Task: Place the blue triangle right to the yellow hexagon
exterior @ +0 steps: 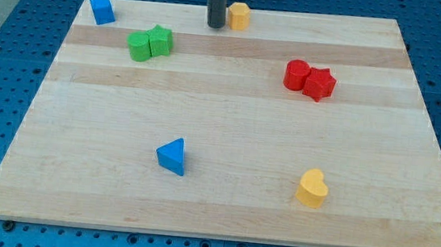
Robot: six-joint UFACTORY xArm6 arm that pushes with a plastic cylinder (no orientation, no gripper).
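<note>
Pincer unseen, so I cannot tell its state; the tip [215, 26] stands just at the view's left of the yellow hexagon [238, 16]. The blue triangle [172, 155] lies well below that hexagon, so the push looks not yet begun.

**Non-task items on the board**

A wooden board [220, 213] of pale planks is seen laid on a blue perforated surface [0, 54]. A blue block [102, 9], roughly cube-like, is noted at the view's top-left corner of the board. Two green blocks are found touching, below and to the right of it: a green block [139, 45] on the left and a green block with a notched top [160, 41] on the right; exact shapes cannot be told. Toward the view's right, a red cylinder [296, 74] is pressed against a red star [320, 84]. A yellow heart [311, 188] is recorded alone near the view's bottom right, well apart from the rest.
</note>
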